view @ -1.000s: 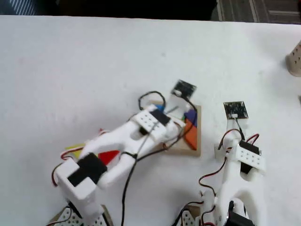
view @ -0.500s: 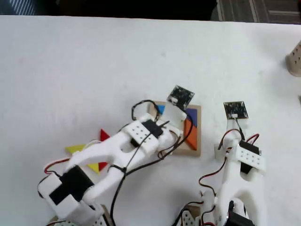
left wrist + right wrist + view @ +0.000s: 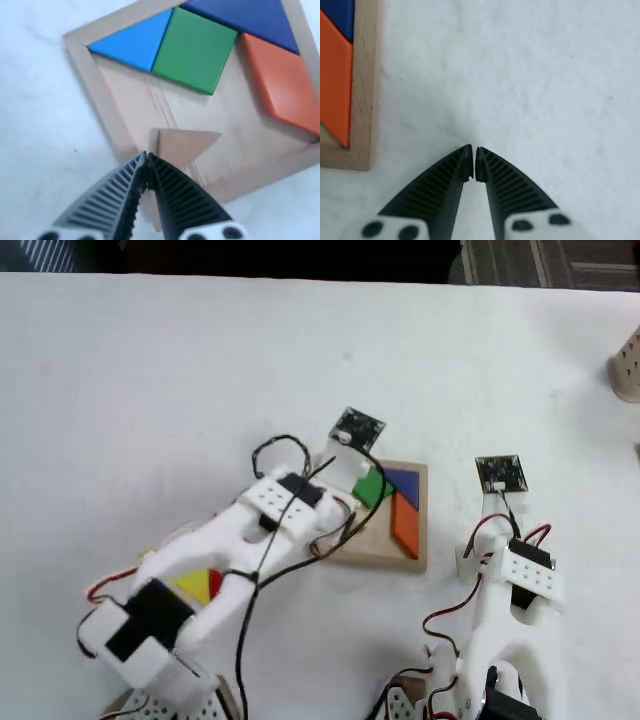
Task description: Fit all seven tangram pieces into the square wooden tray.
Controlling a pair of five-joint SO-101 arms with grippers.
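Observation:
The square wooden tray [image 3: 418,558] [image 3: 85,65] holds a light blue triangle [image 3: 132,42], a green square [image 3: 370,486] [image 3: 195,50], a dark blue triangle [image 3: 407,480] [image 3: 250,17] and an orange parallelogram [image 3: 405,522] [image 3: 287,90]. A pale wood-coloured triangle [image 3: 187,142] lies on the tray floor by its left rim. My left gripper [image 3: 340,475] [image 3: 147,160] is shut, its tips just above that pale piece's edge. A yellow piece [image 3: 193,585] and a red piece [image 3: 215,585] lie on the table under the left arm. My right gripper [image 3: 497,502] [image 3: 474,162] is shut over bare table, right of the tray [image 3: 362,100].
A pale perforated object [image 3: 627,365] stands at the table's right edge. The white table has open room behind and to the left of the tray. Both arm bases sit at the front edge.
My left arm has drawn back and to the left, uncovering the green square. The right arm has kept still.

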